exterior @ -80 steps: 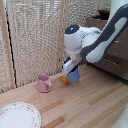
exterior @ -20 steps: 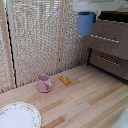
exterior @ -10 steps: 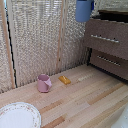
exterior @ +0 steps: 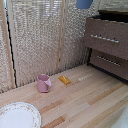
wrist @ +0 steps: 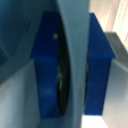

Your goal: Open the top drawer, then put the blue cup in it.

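On the wooden tabletop [exterior: 95,100] we see a pink mug [exterior: 43,83], a small yellow block [exterior: 64,79] just beside it, and a plate [exterior: 19,115] at the near edge.

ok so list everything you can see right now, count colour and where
blue cup: 1, blue, at the top edge of the exterior view, above the dresser, cut off by the frame
dresser: 1, dark brown, exterior view's right
drawers: 2, dark brown with silver bar handles, top drawer above lower drawer
pink mug: 1, pink, on the table
small block: 1, yellow-orange, beside the pink mug
plate: 1, white, patterned rim, near corner
table: 1, light wood
fingers: 2, blue pads, clamped on the cup's wall
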